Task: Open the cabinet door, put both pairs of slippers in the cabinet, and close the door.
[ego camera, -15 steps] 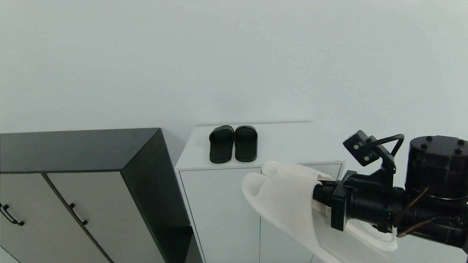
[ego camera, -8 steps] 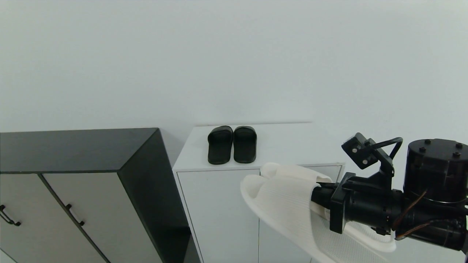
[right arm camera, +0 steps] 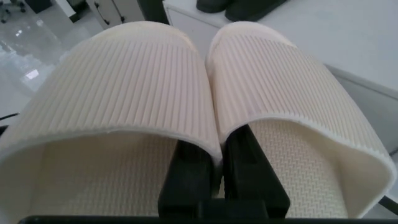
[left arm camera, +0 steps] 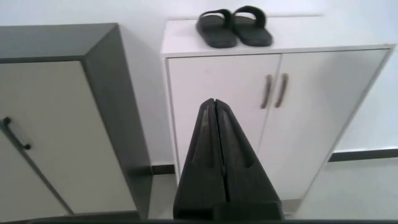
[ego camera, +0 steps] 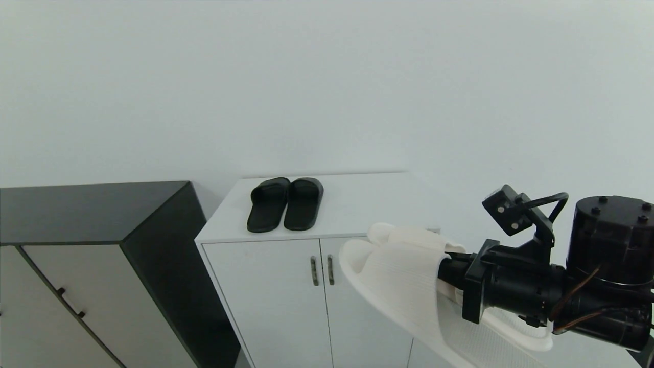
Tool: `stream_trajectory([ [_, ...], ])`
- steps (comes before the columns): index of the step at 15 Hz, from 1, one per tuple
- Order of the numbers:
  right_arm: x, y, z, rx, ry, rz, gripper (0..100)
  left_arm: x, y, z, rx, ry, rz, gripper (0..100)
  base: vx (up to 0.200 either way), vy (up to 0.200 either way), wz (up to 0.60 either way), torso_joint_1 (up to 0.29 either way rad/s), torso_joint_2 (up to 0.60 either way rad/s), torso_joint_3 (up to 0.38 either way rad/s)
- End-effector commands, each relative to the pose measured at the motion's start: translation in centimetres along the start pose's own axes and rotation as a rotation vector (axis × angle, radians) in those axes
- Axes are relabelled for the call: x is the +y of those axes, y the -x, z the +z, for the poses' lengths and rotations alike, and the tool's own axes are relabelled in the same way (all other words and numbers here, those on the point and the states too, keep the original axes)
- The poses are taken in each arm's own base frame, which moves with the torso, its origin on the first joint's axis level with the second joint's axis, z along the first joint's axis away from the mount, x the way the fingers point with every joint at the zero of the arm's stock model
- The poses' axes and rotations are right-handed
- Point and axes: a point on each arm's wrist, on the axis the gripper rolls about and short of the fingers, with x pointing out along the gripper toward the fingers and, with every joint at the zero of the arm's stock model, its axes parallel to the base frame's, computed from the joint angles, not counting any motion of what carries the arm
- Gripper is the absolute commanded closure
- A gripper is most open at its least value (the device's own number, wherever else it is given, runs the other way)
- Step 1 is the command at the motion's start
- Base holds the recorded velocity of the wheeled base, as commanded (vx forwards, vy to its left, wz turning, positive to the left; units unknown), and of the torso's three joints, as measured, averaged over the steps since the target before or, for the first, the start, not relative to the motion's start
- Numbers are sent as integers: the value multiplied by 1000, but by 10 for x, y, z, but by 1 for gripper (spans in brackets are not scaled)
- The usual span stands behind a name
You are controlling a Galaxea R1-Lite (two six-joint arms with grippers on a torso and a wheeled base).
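Head view: cream slippers [ego camera: 398,276] gripped, white cabinet [ego camera: 265,306] shut

We see our right gripper [right arm camera: 221,146] holding the cream slippers in the air near the cabinet's front right corner. Its fingers [right arm camera: 186,177] sit one inside each slipper, pinching the adjoining side walls together. Both doors are closed, with their handles [ego camera: 313,271] side by side. The black slippers [ego camera: 271,204] lie paired on the cabinet top near its front left corner. Our left gripper [left arm camera: 216,109] faces the cabinet front, fingers pressed together, holding nothing.

I seem to face a home-style entryway: a white two-door cabinet [ego camera: 265,306] topped with black slide slippers [ego camera: 285,204], a black-framed grey-doored cabinet [ego camera: 92,209] beside it, bare white wall [ego camera: 327,76].
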Motion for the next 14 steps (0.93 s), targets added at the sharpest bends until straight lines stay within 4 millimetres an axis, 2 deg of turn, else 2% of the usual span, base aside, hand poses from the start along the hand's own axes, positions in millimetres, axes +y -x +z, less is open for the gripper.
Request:
stream_trajectory([
  [1, -2, -3, -7, 21, -5, -3, 100, 0, 0, 0, 0, 0, 1, 100, 0, -200, 0, 2, 2, 2],
  [2, -2, -3, -8, 21, -5, -3, 100, 0, 0, 0, 0, 2, 1, 100, 0, -200, 0, 2, 7, -2],
  [14, -2, -3, -8, 23, 7, -3, 100, 0, 0, 0, 0, 5, 1, 100, 0, 0, 0, 0, 0, 0],
])
